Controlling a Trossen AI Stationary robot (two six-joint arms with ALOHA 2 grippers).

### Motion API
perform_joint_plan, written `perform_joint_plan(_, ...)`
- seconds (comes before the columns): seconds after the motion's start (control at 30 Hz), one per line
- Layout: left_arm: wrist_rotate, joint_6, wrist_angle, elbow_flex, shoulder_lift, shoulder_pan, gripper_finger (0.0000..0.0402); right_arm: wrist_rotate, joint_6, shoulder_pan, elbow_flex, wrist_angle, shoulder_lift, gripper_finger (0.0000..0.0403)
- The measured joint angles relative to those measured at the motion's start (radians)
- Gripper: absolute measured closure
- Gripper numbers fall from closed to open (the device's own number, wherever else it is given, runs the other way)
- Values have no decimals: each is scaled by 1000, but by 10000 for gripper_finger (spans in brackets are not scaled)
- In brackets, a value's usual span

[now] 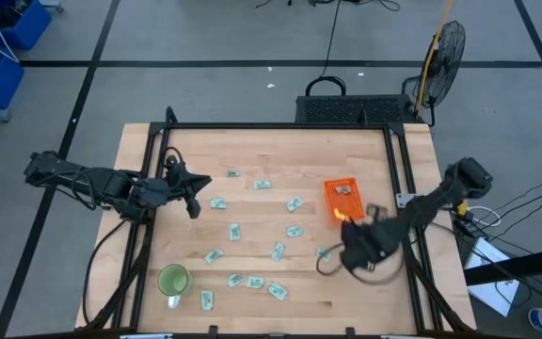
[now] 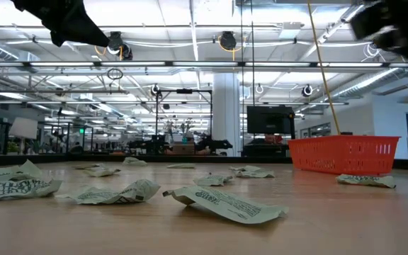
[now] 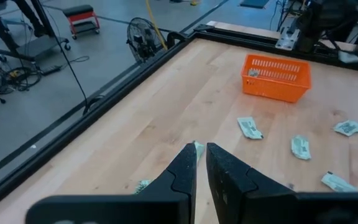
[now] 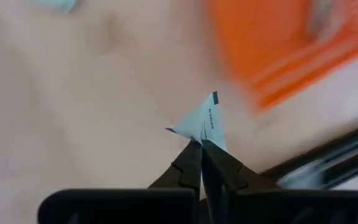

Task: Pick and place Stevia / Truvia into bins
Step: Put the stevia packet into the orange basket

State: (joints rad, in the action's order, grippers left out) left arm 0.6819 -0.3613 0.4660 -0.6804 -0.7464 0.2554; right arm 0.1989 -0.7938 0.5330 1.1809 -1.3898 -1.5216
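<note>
1 sachet (image 4: pixel 202 119) between right end effector (image 4: pixel 201 144) fingertips

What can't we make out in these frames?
- High view: right gripper too small and blurred to show its pinched sachet.
- Low view: both arms cut off by the top edge; orange tray wall hides its contents.
- Right wrist view: motion blur smears the tray; sachet print unreadable.

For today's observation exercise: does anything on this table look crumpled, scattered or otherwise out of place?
Yes. The sachets lie scattered at all angles across the table, several crumpled in the low view. Only one or two lie in the orange tray. The right gripper pinches one folded to a point.
</note>
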Motion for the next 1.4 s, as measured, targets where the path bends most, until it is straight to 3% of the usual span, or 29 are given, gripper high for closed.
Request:
perform_joint_plan(0.07, 0, 0, 0, 0, 0, 0, 357, 78, 161, -83, 1, 8, 12, 402)
perform_joint_plan(0.2, 0, 0, 1, 0, 0, 0, 357, 110, 402, -267, 1, 12, 11, 402)
perform_joint_plan(0.47, 0, 2, 10, 0, 0, 0, 357, 15, 708, -526, -95, 262, 6, 403)
perform_joint_plan(0.6, 0, 14, 18, 0, 0, 0, 357, 9, 820, -565, -166, 352, 4, 403)
perform_joint_plan(0.97, -1, 19, 18, 0, 0, 0, 357, 10, 888, -611, -320, 487, 2, 400)
perform_joint_plan(1.4, -1, 18, 17, 0, 0, 0, 357, 58, 910, -607, -322, 487, 3, 327)
